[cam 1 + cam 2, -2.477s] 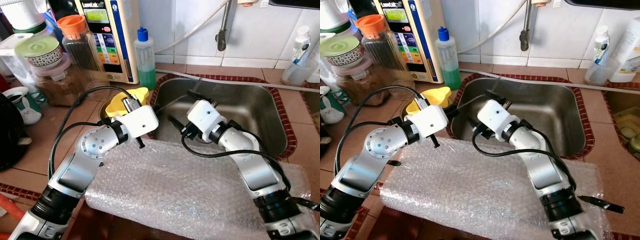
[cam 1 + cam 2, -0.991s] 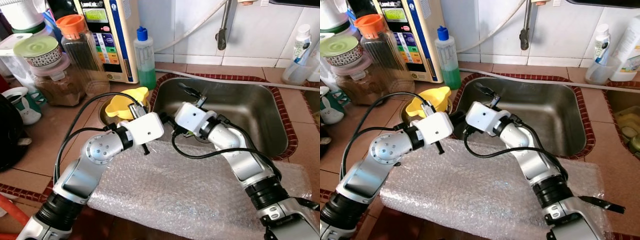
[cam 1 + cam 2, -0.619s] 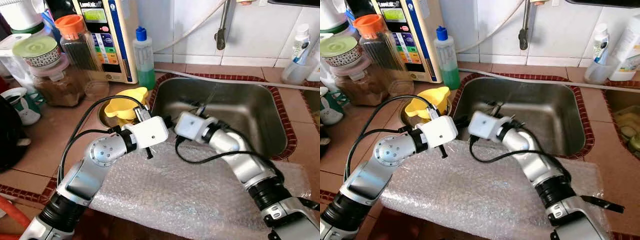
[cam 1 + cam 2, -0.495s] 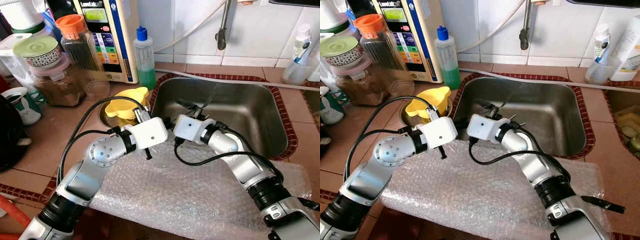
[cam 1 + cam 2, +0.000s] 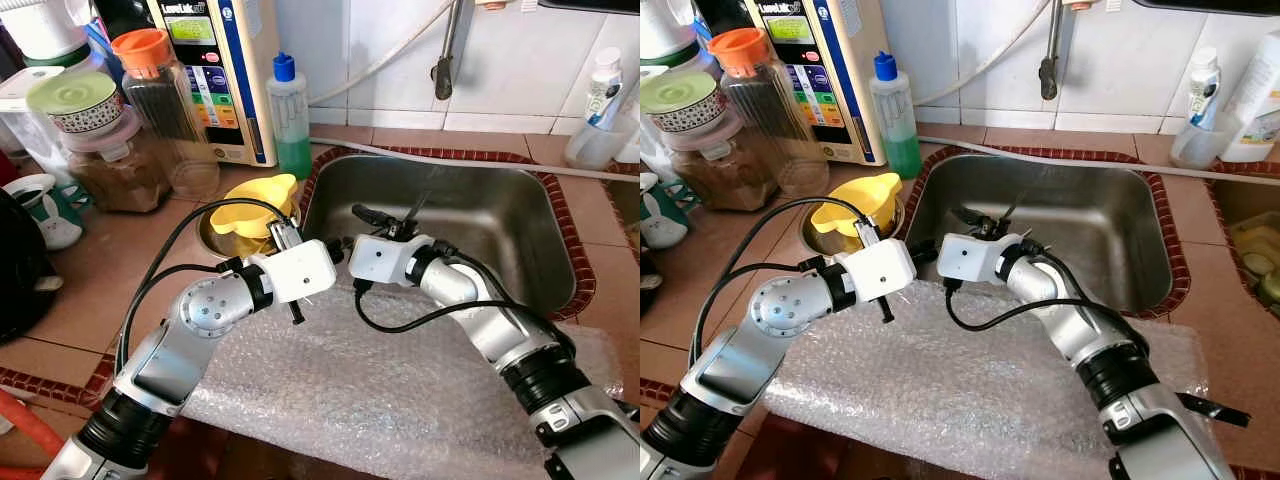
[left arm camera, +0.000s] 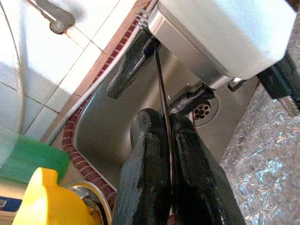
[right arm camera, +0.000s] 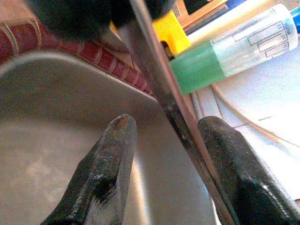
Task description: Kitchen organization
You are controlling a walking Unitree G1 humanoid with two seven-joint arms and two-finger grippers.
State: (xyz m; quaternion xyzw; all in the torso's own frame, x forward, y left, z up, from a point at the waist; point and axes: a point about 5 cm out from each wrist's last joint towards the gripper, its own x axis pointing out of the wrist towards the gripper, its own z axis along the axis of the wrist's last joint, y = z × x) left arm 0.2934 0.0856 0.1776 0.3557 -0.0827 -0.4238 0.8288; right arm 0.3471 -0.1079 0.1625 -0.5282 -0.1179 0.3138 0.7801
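Left tool [image 6: 169, 154] clenched on thin rod [image 6: 161, 89], right tool [image 7: 171, 164] released astride it, sink [image 5: 500, 215] rim.

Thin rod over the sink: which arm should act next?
Right. Its open end effector straddles the thin rod, ready to close; the left end effector is already shut on it.

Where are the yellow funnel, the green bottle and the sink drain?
Funnel [image 5: 252, 204]: left eye view, on its yellow bowl.
Bottle [image 5: 291, 130]: left eye view, on its clear upper body.
Drain [image 6: 202, 110]: left wrist view, on the holed strainer.
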